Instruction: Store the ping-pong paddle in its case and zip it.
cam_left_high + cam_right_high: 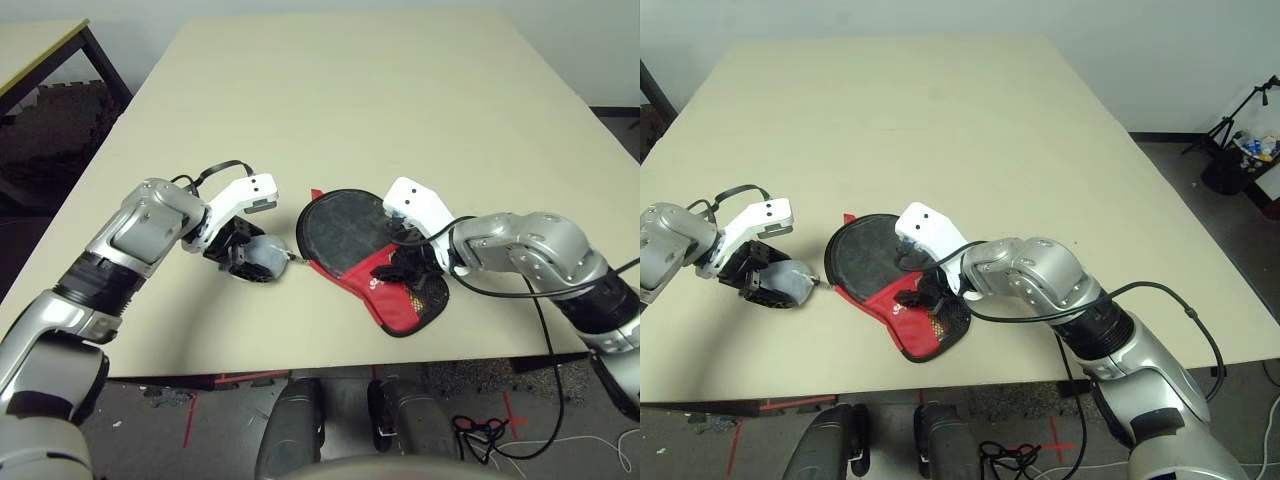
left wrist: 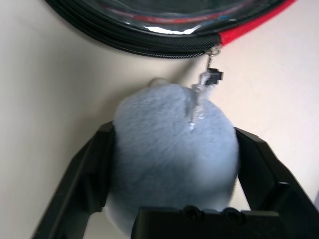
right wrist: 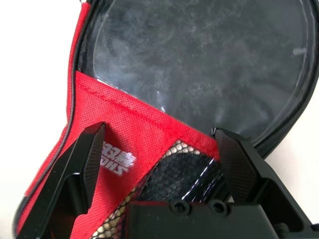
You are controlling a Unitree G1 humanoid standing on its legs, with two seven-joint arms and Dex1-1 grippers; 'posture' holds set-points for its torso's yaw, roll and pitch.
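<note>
In the left eye view, the case (image 1: 372,262), a paddle-shaped black fabric cover with a red panel and a mesh pocket, lies flat near the front edge of the pale beige tabletop (image 1: 380,110). Its round black part points away from the robot and its red tapered end points toward the front edge. The left pincer (image 1: 252,262) sits just left of the case, its fingers on either side of a soft round grey pompom (image 1: 266,256). The right pincer (image 1: 405,262) hangs over the red panel, hiding part of it.

The left wrist view shows the black fingers (image 2: 84,184) on both sides of the fuzzy grey pompom (image 2: 172,149), closing but not yet gripping it. A small clear link (image 2: 202,94) joins it to the zipper pull at the case's black zipper edge (image 2: 149,47).

The right wrist view shows the right pincer (image 3: 159,154) spread wide above the red panel (image 3: 124,129), with a white logo (image 3: 118,162) partly hidden behind one finger. A glossy clear window (image 3: 199,59) covers the dark round part; what lies under it is hard to make out.
</note>
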